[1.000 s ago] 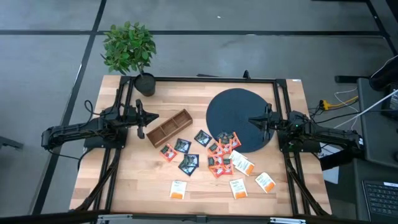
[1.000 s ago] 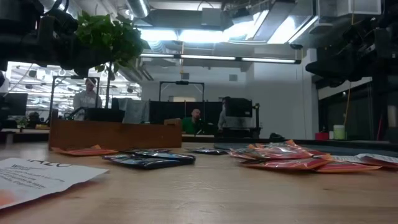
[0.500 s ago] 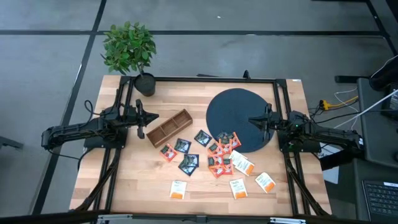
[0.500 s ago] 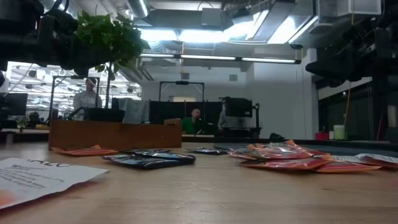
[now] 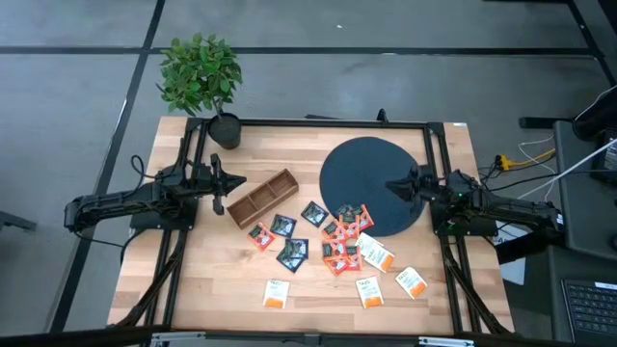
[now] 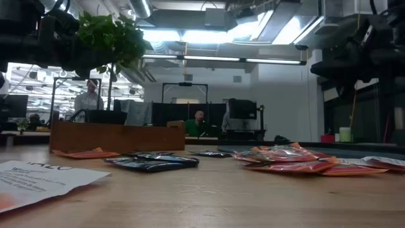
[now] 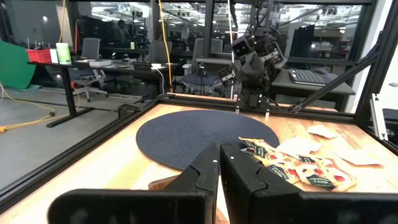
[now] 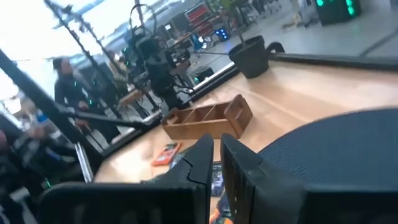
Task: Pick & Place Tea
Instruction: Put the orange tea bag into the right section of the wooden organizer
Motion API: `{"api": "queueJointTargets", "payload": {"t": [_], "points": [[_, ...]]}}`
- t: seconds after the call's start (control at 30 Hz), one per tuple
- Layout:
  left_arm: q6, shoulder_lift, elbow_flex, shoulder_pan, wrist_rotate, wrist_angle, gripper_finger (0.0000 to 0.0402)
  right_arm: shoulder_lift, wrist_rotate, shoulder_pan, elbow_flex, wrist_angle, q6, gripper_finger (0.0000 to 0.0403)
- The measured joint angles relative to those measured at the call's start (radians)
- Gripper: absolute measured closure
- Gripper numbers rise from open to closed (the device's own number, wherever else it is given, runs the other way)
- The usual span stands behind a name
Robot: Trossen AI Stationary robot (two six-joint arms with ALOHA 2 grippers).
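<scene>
The tea lies as several flat sachets on the wooden table's middle and near part: dark blue ones (image 5: 292, 253), red ones (image 5: 339, 253), and white ones with an orange band (image 5: 277, 293). They also show in the low view (image 6: 297, 161). My left gripper (image 5: 237, 182) (image 7: 220, 146) is shut and empty, pointing level toward the table's right, by the left end of the wooden box (image 5: 260, 196). My right gripper (image 5: 390, 187) (image 8: 217, 140) is shut and empty, level above the right part of the dark round disc (image 5: 366, 169), and rolled to one side.
A potted plant (image 5: 200, 77) stands at the table's far left corner. A dark frame (image 5: 328, 122) runs along the far edge and both sides. Bare wood (image 5: 193, 280) lies at the near left. People sit in the room behind (image 6: 199, 123).
My right gripper has rolled about the line it points along, without leaving its place above the disc. The tea, the box and my left gripper have kept still.
</scene>
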Motion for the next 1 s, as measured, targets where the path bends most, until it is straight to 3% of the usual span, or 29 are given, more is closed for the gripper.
{"api": "queueJointTargets", "payload": {"t": [0.13,0.3,0.53,0.83,1.0], "points": [[0.0,0.0,0.0,0.0,0.0,0.0,0.039,0.023,0.042,0.0,0.023,-0.014,0.037,0.0368],[0.0,0.0,0.0,0.0,0.0,0.0,0.039,0.127,0.098,0.0,0.161,-0.07,-0.095,0.0368],[0.0,0.0,0.0,0.0,0.0,0.0,0.0391,0.357,0.101,0.014,0.389,-0.286,-0.222,0.0368],[0.0,0.0,0.0,0.0,0.0,0.0,0.039,0.682,0.242,0.156,0.546,-0.462,-0.293,0.0365],[0.0,0.0,0.0,0.0,0.0,0.0,0.039,0.834,0.346,0.205,0.616,-0.588,-0.3,0.0329]]}}
